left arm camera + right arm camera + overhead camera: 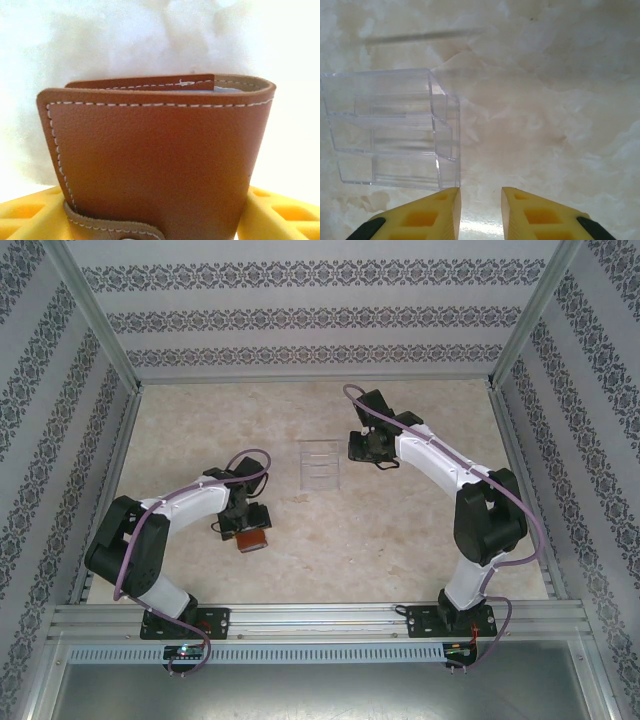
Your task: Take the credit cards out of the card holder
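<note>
The card holder (155,155) is a reddish-brown leather wallet with white stitching, folded nearly closed, its strap tab (115,227) at the bottom. My left gripper (155,215) is shut on it, one yellow finger (30,212) on each side. From above, the card holder (254,538) sits at the left gripper (247,524), low over the table's left half. A pale grey sliver (227,89) shows between the leaves; I cannot tell whether it is a card or a pocket. The credit cards are hidden. My right gripper (481,194) (374,452) stands open over bare table, holding nothing.
A clear plastic slotted tray (390,130) (318,462) lies on the marble-patterned table (400,530), just left of the right gripper's left finger (440,210). Patterned walls and metal rails (320,618) frame the table.
</note>
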You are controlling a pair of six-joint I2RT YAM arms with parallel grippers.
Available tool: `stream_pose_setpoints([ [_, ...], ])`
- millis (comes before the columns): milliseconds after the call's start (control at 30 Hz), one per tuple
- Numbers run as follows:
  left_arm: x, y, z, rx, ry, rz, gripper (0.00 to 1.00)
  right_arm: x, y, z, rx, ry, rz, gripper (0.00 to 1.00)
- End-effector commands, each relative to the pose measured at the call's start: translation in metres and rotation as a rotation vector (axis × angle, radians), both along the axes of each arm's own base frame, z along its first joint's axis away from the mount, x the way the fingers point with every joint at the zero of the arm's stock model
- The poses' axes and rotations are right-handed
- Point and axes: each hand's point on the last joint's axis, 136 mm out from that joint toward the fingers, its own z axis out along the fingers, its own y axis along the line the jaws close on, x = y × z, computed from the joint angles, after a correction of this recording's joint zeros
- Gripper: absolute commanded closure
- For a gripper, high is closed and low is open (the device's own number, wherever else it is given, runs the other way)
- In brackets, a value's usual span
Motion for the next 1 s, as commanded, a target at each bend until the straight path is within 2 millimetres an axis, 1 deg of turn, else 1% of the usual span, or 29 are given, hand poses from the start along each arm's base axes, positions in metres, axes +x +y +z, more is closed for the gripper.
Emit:
stream_pose_setpoints([
  [0, -0.001, -0.008, 0.01, 0.013, 0.007, -0.054, 0.27, -0.007, -0.003, 0.012, 0.016, -0.022, 0.007, 0.72],
  [133, 0.006, -0.029, 0.021, -0.004, -0.015, -0.096, 0.27, -0.015, -0.009, 0.013, 0.013, -0.024, -0.002, 0.72],
  [300, 0.01, -0.061, 0.025, -0.005, -0.014, -0.165, 0.25, -0.026, -0.02, 0.01, 0.002, -0.022, -0.018, 0.72],
  [533, 0.013, -0.114, 0.018, -0.037, 0.001, -0.237, 0.24, -0.042, -0.043, 0.004, -0.002, -0.013, -0.052, 0.71],
  [633, 0.012, -0.131, 0.014, -0.036, 0.014, -0.271, 0.23, -0.048, -0.052, 0.003, 0.004, -0.012, -0.063, 0.72],
  [733, 0.011, -0.142, 0.008, -0.024, 0.032, -0.295, 0.23, -0.053, -0.06, 0.0, 0.006, -0.005, -0.072, 0.71],
  [833, 0.012, -0.148, 0.004, -0.012, 0.046, -0.306, 0.23, -0.058, -0.067, -0.004, 0.008, 0.0, -0.08, 0.71],
  [967, 0.013, -0.152, 0.003, -0.001, 0.056, -0.314, 0.2, -0.064, -0.074, -0.009, 0.016, 0.009, -0.088, 0.71],
])
